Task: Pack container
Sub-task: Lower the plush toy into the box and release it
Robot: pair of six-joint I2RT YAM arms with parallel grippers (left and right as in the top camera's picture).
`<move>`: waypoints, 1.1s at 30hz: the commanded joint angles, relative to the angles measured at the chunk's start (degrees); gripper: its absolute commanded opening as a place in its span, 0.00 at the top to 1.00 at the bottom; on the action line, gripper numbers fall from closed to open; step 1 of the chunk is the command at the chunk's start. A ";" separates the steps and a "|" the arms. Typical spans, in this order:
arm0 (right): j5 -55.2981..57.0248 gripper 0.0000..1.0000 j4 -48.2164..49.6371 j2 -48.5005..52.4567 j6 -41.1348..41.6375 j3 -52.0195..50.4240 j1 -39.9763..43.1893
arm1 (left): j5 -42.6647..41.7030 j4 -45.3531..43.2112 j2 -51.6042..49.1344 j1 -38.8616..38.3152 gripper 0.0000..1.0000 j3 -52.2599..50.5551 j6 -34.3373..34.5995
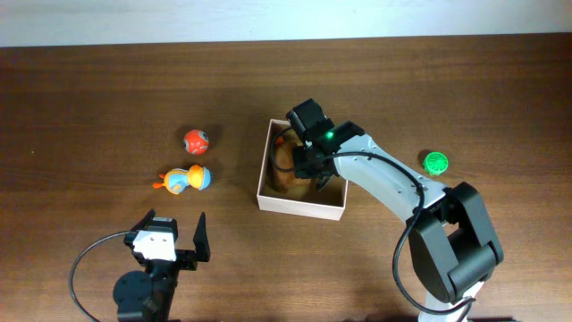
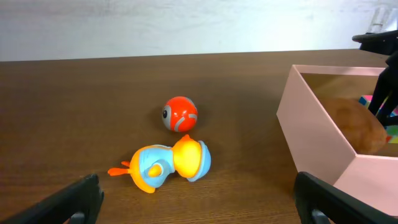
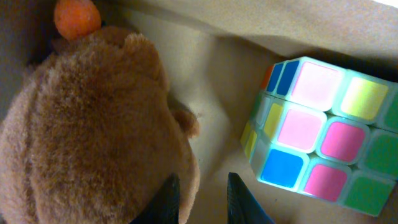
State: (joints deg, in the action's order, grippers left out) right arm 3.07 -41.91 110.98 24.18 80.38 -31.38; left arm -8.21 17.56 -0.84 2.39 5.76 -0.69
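Inside the container (image 1: pixel 300 207), mid-table: your right gripper (image 3: pixel 204 196) hangs with fingers slightly parted, empty, over brown plush (image 3: pixel 93 137) and cube (image 3: pixel 317 137) | left of container: duck (image 1: pixel 183 180), long axis towards it, and red ball (image 1: pixel 197 141), farther from your wide-open left gripper (image 1: pixel 172 228) | right of container: green ball (image 1: pixel 435 163).

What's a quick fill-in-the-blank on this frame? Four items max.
1. The ball by the duck toy is ____.
2. The other ball, past the opposite side of the container, is ____.
3. The duck toy lies ____ the container.
4. The jaws of the left gripper stand ____.
Missing words: red; green; outside; open.
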 commanded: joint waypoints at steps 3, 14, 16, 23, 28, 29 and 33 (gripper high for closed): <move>-2.89 0.79 1.38 0.74 -1.46 -0.57 -0.07 | -0.59 0.00 0.55 0.39 0.01 -0.26 -1.09; -4.15 0.79 2.16 0.74 -1.51 -0.57 -0.11 | -0.59 0.00 0.55 0.39 0.01 -0.26 -1.09; -3.32 0.79 2.03 0.72 -2.34 -0.57 -0.09 | -0.59 0.00 0.55 0.39 0.01 -0.26 -1.09; -0.63 0.79 0.87 0.61 -4.28 2.38 1.95 | -0.59 0.00 0.55 0.39 0.01 -0.26 -1.09; -0.61 0.79 -2.82 0.61 -6.08 7.45 3.32 | -0.59 0.00 0.55 0.39 0.01 -0.26 -1.09; -0.63 0.79 -3.56 0.61 -6.54 8.55 3.34 | -0.57 0.00 0.55 0.39 0.01 -0.26 -1.09; -0.66 0.78 -7.85 0.59 -7.28 14.05 3.26 | -0.57 0.00 0.55 0.39 0.01 -0.26 -1.09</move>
State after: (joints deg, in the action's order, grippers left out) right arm 1.56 -47.59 111.31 18.39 89.34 -28.14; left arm -8.19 17.56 -0.84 2.39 5.76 -0.69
